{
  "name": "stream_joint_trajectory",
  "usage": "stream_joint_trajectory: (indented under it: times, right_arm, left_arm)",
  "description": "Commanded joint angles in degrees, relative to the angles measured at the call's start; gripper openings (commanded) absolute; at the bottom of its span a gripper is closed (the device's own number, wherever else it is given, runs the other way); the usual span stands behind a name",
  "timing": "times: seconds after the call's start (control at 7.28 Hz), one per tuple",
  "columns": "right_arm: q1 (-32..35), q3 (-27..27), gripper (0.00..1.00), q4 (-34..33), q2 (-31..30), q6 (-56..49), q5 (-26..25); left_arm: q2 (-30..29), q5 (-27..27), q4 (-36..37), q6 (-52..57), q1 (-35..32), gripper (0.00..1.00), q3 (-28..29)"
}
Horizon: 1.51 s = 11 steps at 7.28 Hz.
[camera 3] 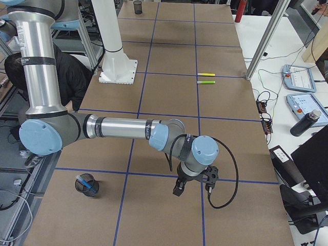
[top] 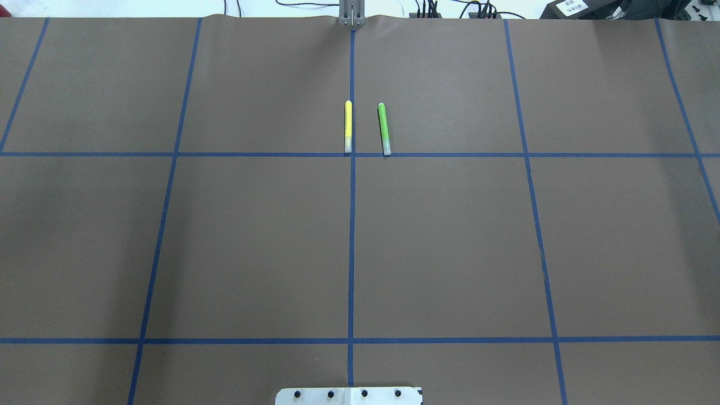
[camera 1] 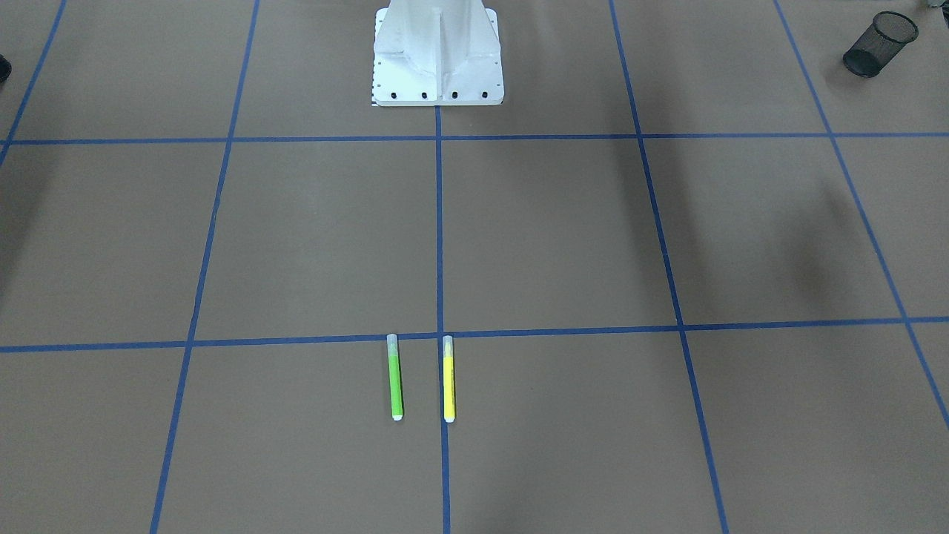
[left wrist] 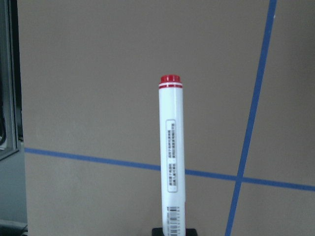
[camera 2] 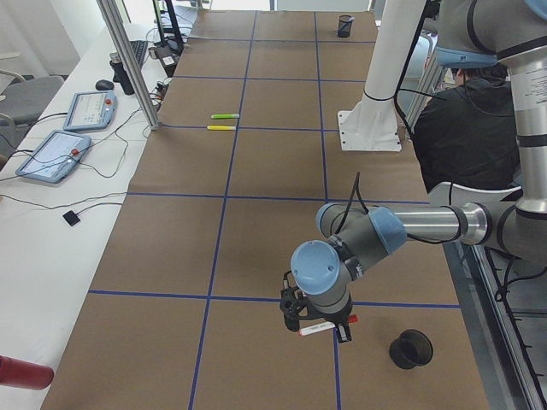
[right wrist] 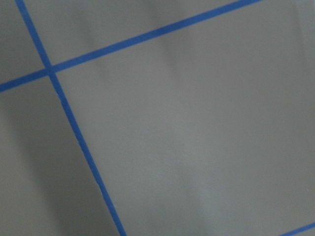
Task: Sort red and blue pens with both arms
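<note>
Bench (top: 253,236) surface is brown and divided into squares by blue tape lines (top: 351,236). Left pincer (camera 2: 318,325) hangs well above the robot's left end of the bench, clamped on the red pen (left wrist: 172,157). Seen from the side, the pen lies roughly level in the grip, white barrel outward, with one red end pointing away from the wrist. A black mesh cup (camera 2: 395,354) stands upright near it. Right pincer (camera 3: 193,188) hangs well above the opposite end; its jaws are apart. Blue pen (camera 3: 82,182) sits inside a second black mesh cup (camera 3: 97,185) at that end. Lime-green marker (camera 1: 395,378) and yellow marker (camera 1: 448,380) lie parallel, just beside each other, at the centre line on the operators' side, well apart from both arms
</note>
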Motion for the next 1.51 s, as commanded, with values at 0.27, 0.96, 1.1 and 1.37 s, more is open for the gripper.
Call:
stream_joint_trajectory:
  times: [0.27,0.96,1.1,1.37]
  right_arm:
    - [-2.2,1.4,1.00,1.0,-0.3,0.6,3.9]
    - [-2.4,2.3,1.00,1.0,-0.5,0.7,4.0]
    - [-2.5,2.9,1.00,1.0,-0.8,0.8,4.0]
    - [-2.7,3.0,1.00,1.0,-0.9,0.7,4.0]
  left_arm:
    - [2.4,0.3,11.3,1.8,-6.9,0.00,8.2]
    - [4.0,0.5,25.7,2.0,-12.4,0.00,13.1]
    - [4.0,0.4,26.7,2.0,-13.4,0.00,14.8]
    - [4.0,0.3,27.0,1.8,-14.1,0.00,17.2]
